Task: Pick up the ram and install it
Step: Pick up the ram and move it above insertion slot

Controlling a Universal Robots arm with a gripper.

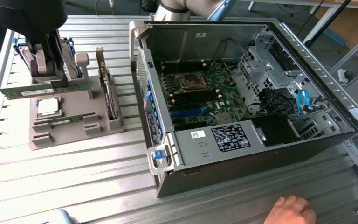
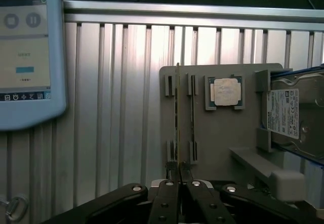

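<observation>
1. at the exterior view's left, the arm's tool (image 1: pixel 44 80) hangs over the back of a grey holder (image 1: pixel 67 134) on the slatted bench (image 1: pixel 92 177).
2. the tool is narrow and closed on the ram (image 1: pixel 17 92). the green stick lies level in its grip, its long side running across the view, and both ends stick out past the fingers.
3. the wrist view shows the same grip from above: the two fingers (image 2: pixel 167 198) sit close together with the ram (image 2: pixel 177 113) edge-on between them, above the holder's slots.
4. just beside the held ram, a second stick (image 2: pixel 192 115) rests in its own pair of slots; in the exterior view it lies near the holder's front.
5. a square silver cpu (image 1: pixel 48 107) sits in a pocket of the holder, between the held ram and the second stick in the exterior view.
6. a drive (image 2: pixel 291 115) stands in the holder past the cpu, and a blue-framed screen (image 2: pixel 28 57) lies on the bench apart from the holder.
7. a dark card (image 1: pixel 108 93) stands upright at the holder's edge nearest the case.
8. the open case (image 1: pixel 166 37) fills the middle and right of the exterior view, its green board (image 1: pixel 213 79) exposed, well apart from the ram.
9. at the exterior view's lower right, a person's hand (image 1: pixel 291 211) rests on the bench in front of the case.
</observation>
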